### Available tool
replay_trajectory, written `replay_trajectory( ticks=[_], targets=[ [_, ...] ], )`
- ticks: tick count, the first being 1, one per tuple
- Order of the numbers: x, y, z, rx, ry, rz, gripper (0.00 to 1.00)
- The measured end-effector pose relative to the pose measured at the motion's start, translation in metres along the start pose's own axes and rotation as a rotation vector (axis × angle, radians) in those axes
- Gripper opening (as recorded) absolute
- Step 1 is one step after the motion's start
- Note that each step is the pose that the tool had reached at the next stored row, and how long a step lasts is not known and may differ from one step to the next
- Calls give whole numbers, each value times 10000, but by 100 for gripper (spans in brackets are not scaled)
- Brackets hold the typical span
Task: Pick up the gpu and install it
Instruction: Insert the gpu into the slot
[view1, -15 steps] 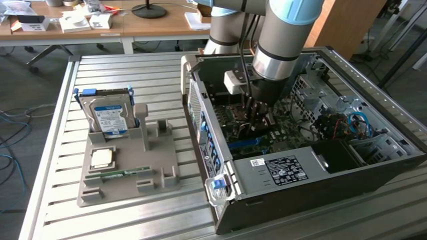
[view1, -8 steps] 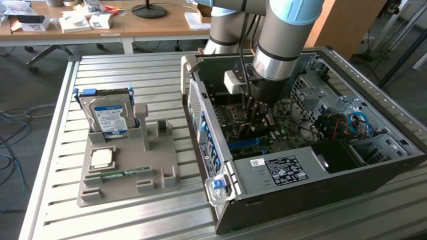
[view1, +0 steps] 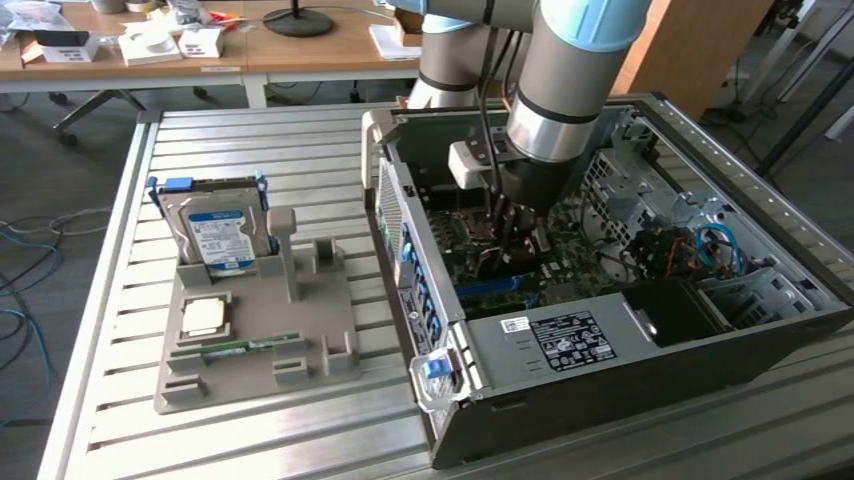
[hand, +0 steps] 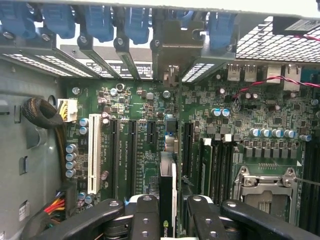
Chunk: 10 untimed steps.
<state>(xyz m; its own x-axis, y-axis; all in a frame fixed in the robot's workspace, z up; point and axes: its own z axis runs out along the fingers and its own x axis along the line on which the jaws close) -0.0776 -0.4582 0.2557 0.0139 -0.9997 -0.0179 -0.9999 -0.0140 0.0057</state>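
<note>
Black, thin and rigid, the gpu (hand: 166, 182) looks light yet fragile; the gripper (view1: 514, 240), mid-frame in the exterior view, clenches its edge.

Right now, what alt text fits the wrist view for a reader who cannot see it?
The gripper grips the gpu edge-on between its fingers, over the green motherboard inside the computer case. A white slot and the processor socket lie to either side, blue latches beyond.

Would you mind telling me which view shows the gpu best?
The wrist view: the gpu stands edge-on, held in the gripper over the motherboard. The exterior view shows little of it, a dark sliver below the arm inside the case.
</note>
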Motion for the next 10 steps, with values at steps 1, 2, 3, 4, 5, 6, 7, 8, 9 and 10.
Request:
replay_trajectory(
  ticks=[1, 2, 3, 4, 5, 6, 7, 8, 9, 10],
  targets=[
    [1, -1, 0, 0, 0, 23, 26],
    [1, -1, 0, 1, 0, 67, 26],
    [2, -1, 0, 2, 0, 123, 26],
    [2, -1, 0, 3, -1, 177, 26],
    [2, -1, 0, 3, -1, 208, 26],
    [2, -1, 0, 4, -1, 218, 26],
    [3, -1, 0, 3, 0, 224, 26],
    [3, -1, 0, 4, -1, 225, 26],
    [7, -1, -1, 3, 1, 225, 26],
    [11, -2, -1, 3, 1, 224, 26]
  ],
)
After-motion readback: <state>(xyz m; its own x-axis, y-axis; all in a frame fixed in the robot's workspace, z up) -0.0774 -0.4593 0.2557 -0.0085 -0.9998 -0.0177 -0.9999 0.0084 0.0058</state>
